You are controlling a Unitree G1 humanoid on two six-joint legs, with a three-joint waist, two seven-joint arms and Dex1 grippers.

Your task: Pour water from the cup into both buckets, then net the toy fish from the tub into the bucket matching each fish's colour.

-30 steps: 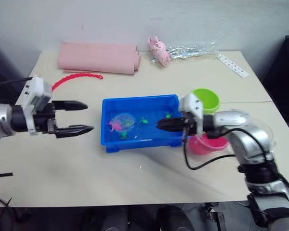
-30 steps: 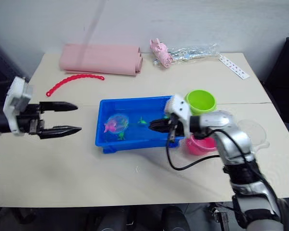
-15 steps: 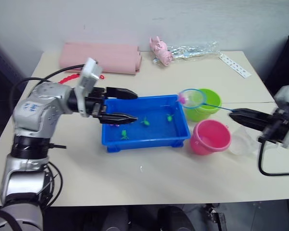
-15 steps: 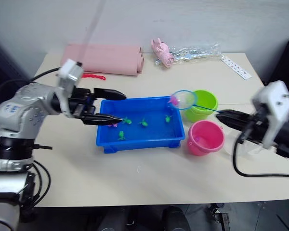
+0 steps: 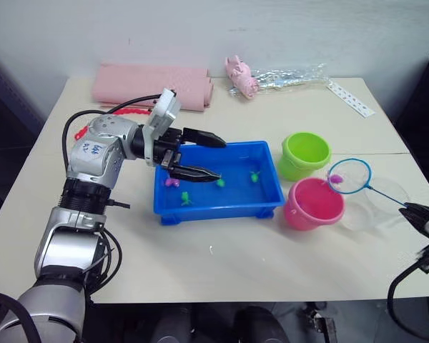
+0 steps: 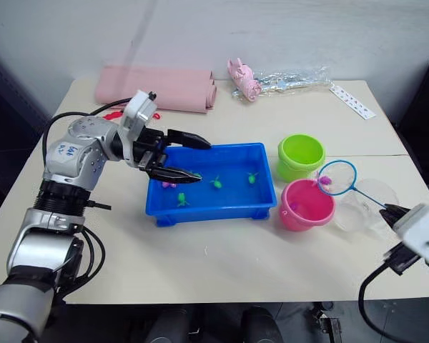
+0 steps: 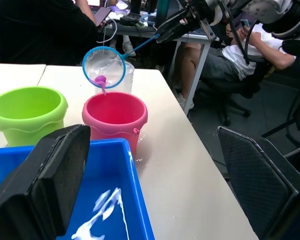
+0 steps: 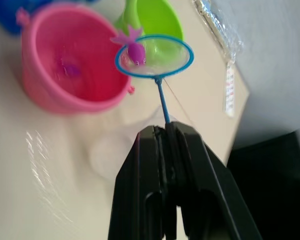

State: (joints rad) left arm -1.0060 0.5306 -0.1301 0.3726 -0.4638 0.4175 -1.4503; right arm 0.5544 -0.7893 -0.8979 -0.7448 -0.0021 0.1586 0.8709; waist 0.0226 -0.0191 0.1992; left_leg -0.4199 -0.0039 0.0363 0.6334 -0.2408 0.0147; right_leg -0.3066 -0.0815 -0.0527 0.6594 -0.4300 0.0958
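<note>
- My left gripper [image 5: 213,155] sits over the left half of the blue tub [image 5: 269,202], fingers spread, nothing between them. Several green fish [image 5: 186,198] and a pink one [image 5: 171,182] lie in the tub water beneath and beside it.
- Green bucket [image 5: 304,153] stands just past the tub's right end, farther from me; pink bucket [image 5: 313,202] is close beside it on the near side.
- The net [image 5: 349,176] hangs at the pink bucket's right rim, a pink fish [image 5: 336,179] clinging to the hoop's bucket-side edge. In the left wrist view that fish [image 7: 100,80] dangles just above the bucket's far rim.
- Net handle runs from the hoop out right to my right gripper [image 8: 165,131], fingers pinched together on the handle.
- Clear cup [image 5: 388,202] stands behind the hoop, off to the right.
- My read: the bucket lies left of the hoop along the handle's line, so the tip-out goes that way; right arm owns it.
</note>
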